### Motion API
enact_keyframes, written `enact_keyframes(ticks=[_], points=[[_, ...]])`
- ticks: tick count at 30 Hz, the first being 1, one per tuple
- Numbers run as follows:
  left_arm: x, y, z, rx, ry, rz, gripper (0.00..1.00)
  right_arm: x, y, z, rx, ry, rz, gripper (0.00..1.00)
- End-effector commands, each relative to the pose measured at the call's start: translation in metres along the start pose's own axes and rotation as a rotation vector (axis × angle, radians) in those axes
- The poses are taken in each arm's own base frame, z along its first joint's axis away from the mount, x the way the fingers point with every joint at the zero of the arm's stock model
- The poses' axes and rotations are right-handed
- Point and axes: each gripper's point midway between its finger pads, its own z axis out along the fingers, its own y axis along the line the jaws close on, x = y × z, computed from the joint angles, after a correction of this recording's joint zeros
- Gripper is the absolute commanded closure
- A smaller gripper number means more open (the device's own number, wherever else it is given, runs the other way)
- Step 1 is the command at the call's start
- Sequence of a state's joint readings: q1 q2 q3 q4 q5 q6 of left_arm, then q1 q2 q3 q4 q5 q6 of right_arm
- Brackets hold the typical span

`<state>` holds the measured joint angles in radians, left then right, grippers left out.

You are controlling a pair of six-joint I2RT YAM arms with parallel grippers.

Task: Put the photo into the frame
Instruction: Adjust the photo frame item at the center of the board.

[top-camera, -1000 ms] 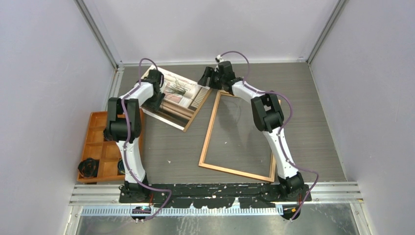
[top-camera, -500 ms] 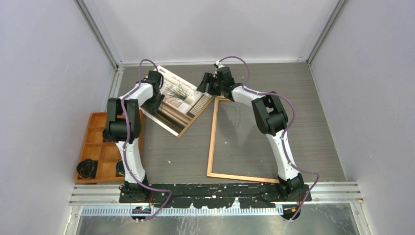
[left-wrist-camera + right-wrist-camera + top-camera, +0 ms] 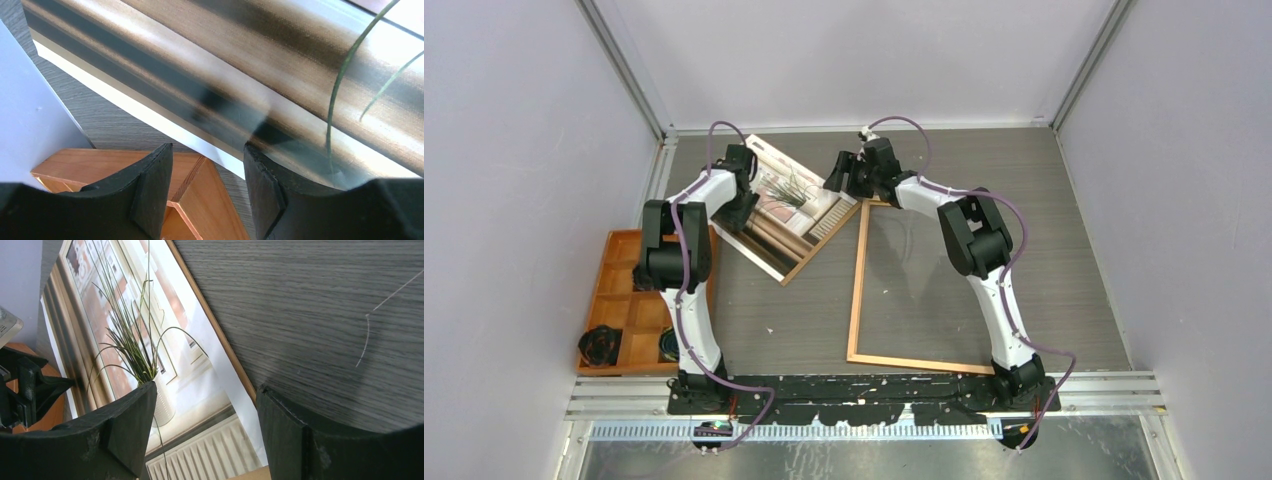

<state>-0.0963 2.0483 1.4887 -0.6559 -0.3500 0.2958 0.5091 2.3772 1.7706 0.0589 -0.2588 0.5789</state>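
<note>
Photo (image 3: 794, 205) on table (image 3: 1064, 250), far left, face up, skewed, brown strip along its right edge. Left gripper (image 3: 207, 165) at photo's left edge, jaws apart, edge crossing gap; contact unclear. Right gripper (image 3: 205, 400) over photo's far-right corner, jaws wide apart, nothing between. Frame (image 3: 856, 300) lies right of photo, table showing through, its far-left corner just beside photo. Tray (image 3: 619, 290) near left, black items inside.
</note>
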Motion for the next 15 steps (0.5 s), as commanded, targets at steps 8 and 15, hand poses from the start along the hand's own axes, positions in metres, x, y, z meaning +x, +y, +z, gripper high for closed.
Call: enact_keyframes(ticks=[8, 15], points=[[0.004, -0.028, 0.017, 0.109, 0.02, -0.001, 0.43, 0.025, 0.095, -0.027, -0.229, 0.12, -0.071, 0.22], [-0.007, -0.029, 0.02, 0.12, 0.014, -0.013, 0.43, 0.024, 0.1, -0.033, -0.205, 0.125, -0.11, 0.2]])
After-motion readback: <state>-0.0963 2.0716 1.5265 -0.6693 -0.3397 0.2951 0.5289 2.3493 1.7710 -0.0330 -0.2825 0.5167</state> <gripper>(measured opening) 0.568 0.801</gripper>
